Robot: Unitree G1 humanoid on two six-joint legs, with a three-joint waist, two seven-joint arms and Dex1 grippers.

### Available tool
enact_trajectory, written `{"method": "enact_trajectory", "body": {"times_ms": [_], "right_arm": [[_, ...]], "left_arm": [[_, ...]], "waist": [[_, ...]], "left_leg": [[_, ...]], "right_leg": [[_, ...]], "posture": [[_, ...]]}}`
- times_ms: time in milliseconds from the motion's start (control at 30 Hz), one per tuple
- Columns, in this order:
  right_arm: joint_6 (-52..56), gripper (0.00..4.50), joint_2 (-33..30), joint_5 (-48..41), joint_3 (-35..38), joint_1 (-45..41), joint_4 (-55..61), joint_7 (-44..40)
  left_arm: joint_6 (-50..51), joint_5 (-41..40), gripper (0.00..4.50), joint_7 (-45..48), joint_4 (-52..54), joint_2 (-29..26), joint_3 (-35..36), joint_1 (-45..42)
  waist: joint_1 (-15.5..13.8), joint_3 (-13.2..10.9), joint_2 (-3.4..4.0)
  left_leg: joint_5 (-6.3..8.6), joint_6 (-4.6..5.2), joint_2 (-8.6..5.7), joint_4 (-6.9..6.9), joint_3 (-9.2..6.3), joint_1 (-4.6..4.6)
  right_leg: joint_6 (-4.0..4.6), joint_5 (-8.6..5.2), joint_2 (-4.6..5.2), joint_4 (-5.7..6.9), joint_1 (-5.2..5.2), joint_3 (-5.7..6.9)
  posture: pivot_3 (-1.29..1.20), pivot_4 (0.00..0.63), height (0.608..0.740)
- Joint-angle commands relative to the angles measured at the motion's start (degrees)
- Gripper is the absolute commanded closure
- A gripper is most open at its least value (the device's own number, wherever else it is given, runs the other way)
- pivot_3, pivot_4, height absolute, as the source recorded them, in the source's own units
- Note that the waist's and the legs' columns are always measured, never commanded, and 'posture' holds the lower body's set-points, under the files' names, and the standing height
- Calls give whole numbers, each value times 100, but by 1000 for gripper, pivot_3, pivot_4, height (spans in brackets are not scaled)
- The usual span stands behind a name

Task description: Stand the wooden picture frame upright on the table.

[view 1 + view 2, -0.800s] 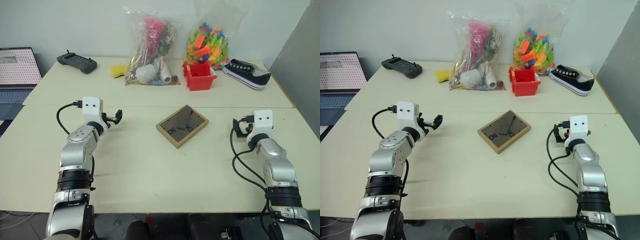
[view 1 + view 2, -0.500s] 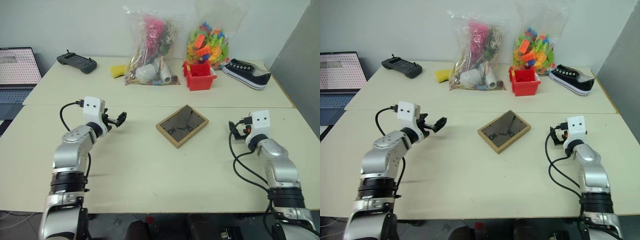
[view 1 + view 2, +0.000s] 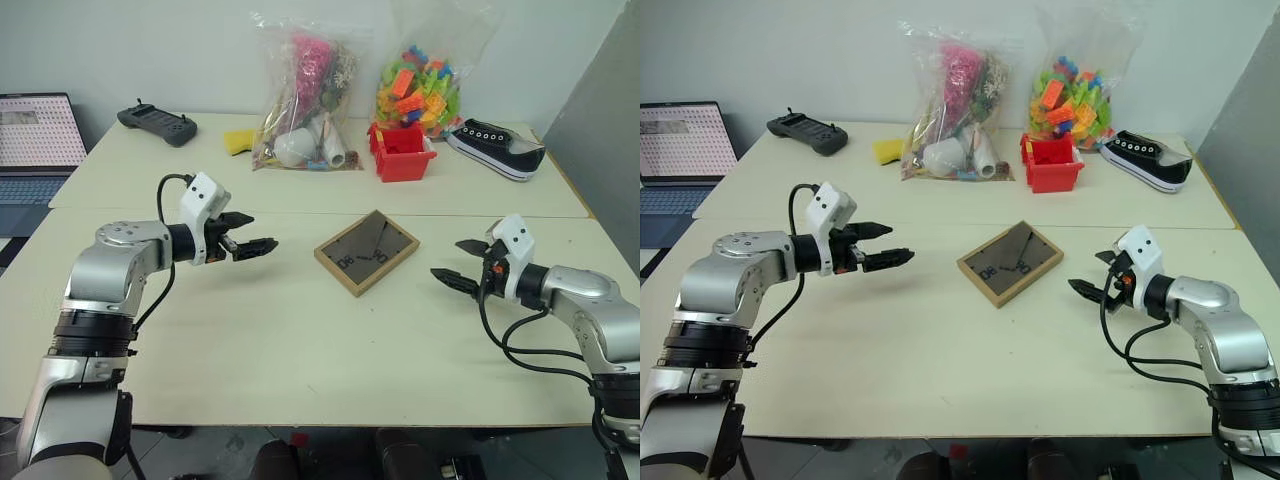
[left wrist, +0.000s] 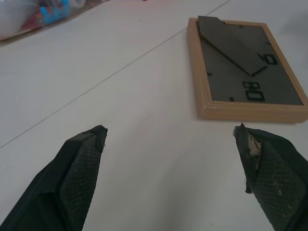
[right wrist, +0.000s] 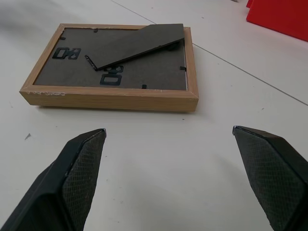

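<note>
The wooden picture frame (image 3: pixel 366 251) lies flat and face down near the middle of the cream table (image 3: pixel 300 340), its dark backing and fold-out stand (image 5: pixel 139 45) turned up. To the frame's left my left gripper (image 3: pixel 258 237) hovers open, pointing at it, a hand's width away. On the frame's right my right gripper (image 3: pixel 457 262) stands open too, aimed at the frame's near right edge. Both wrist views show the frame (image 4: pixel 243 77) ahead of empty, spread fingers.
Along the far table stand a bag of mixed items (image 3: pixel 300 95), a bag of coloured blocks (image 3: pixel 415 85), a red bin (image 3: pixel 400 152), a black sneaker (image 3: pixel 497 147), a yellow object (image 3: pixel 236 141) and a black controller (image 3: pixel 156 122). A laptop (image 3: pixel 35 135) sits far left.
Both arms have swung inward toward the frame, so the grippers now point at it from left and right. The frame has not moved.
</note>
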State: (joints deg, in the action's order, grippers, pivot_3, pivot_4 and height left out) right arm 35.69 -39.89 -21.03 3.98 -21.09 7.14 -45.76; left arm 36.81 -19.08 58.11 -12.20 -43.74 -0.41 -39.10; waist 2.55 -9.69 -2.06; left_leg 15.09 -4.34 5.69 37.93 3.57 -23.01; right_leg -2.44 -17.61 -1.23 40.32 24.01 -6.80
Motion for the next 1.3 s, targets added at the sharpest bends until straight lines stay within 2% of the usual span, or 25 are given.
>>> {"method": "enact_trajectory", "body": {"times_ms": [33,167,267,300,333,367,467,667,733,867,1000,1167,1300], "right_arm": [[115,193,-124,-210,223,-65,379,-53],[268,1076,-249,-372,393,-46,439,-128],[235,1686,-174,-311,380,-70,442,91],[245,1966,-76,-315,394,-83,440,215],[283,2042,65,-330,413,-94,439,385],[318,2421,199,-333,417,-94,444,550],[414,3102,620,-249,339,-34,479,1019],[324,4488,1300,316,-143,50,388,1869],[283,4500,1460,499,-288,-11,278,2054],[275,4500,1816,743,-574,-210,14,2312],[150,4500,2085,919,-785,-396,-321,2419],[-6,4500,2301,997,-822,-635,-675,2373],[-40,4500,2375,955,-874,-704,-677,2167]], "left_arm": [[-172,-3,173,331,3,-94,-52,-244],[-322,66,985,666,-248,-57,-210,-480],[-624,266,1534,638,-731,167,-338,-776],[-757,328,1774,586,-906,286,-365,-871],[-913,384,1842,523,-1117,446,-382,-969],[-1043,433,2188,472,-1307,599,-402,-1049],[-1447,649,2819,330,-1911,1024,-502,-1275],[-2310,1134,4118,12,-3350,1679,-668,-1726],[-2559,1277,4482,-104,-3800,1854,-678,-1871],[-2741,1485,4482,-85,-4391,2157,-718,-2110],[-2876,1674,4482,61,-4496,2340,-837,-2081],[-2537,1537,4482,591,-3859,2370,-838,-1813],[-1886,1414,4482,1084,-2562,2066,-927,-1205]], "waist": [[-3,0,0],[-37,0,0],[-60,0,0],[-68,0,-1],[-73,0,-1],[-76,0,-1],[-81,0,-1],[-64,0,-1],[-67,0,-1],[-69,0,-1],[-64,0,-1],[-58,0,0],[-26,0,0]], "left_leg": [[0,0,0,0,-1,-1],[0,0,-2,1,-3,-3],[0,1,-2,2,-4,-2],[0,1,-3,3,-5,-2],[0,2,-3,3,-7,-2],[0,2,-4,4,-8,-2],[0,2,-6,6,-11,-4],[0,2,-5,4,-12,-12],[0,2,-6,4,-12,-12],[0,2,-8,5,-13,-14],[-1,1,-8,4,-16,-17],[-3,-3,-8,5,-16,-17],[-9,-14,-4,2,-17,-16]], "right_leg": [[0,0,0,0,0,1],[0,0,1,-1,0,2],[0,0,0,-1,-1,3],[0,0,0,-1,-1,4],[0,0,0,-1,-2,5],[0,0,0,-1,-3,5],[0,0,1,-1,-4,7],[1,1,0,0,5,7],[1,1,0,0,5,7],[1,1,0,0,5,8],[1,1,0,-1,6,12],[1,1,1,-1,6,13],[1,0,0,1,7,13]], "posture": [[0,150,740],[0,150,740],[0,150,740],[0,150,740],[0,150,740],[0,150,740],[0,150,740],[0,150,740],[0,150,740],[0,150,740],[0,150,740],[0,150,740],[0,150,740]]}}
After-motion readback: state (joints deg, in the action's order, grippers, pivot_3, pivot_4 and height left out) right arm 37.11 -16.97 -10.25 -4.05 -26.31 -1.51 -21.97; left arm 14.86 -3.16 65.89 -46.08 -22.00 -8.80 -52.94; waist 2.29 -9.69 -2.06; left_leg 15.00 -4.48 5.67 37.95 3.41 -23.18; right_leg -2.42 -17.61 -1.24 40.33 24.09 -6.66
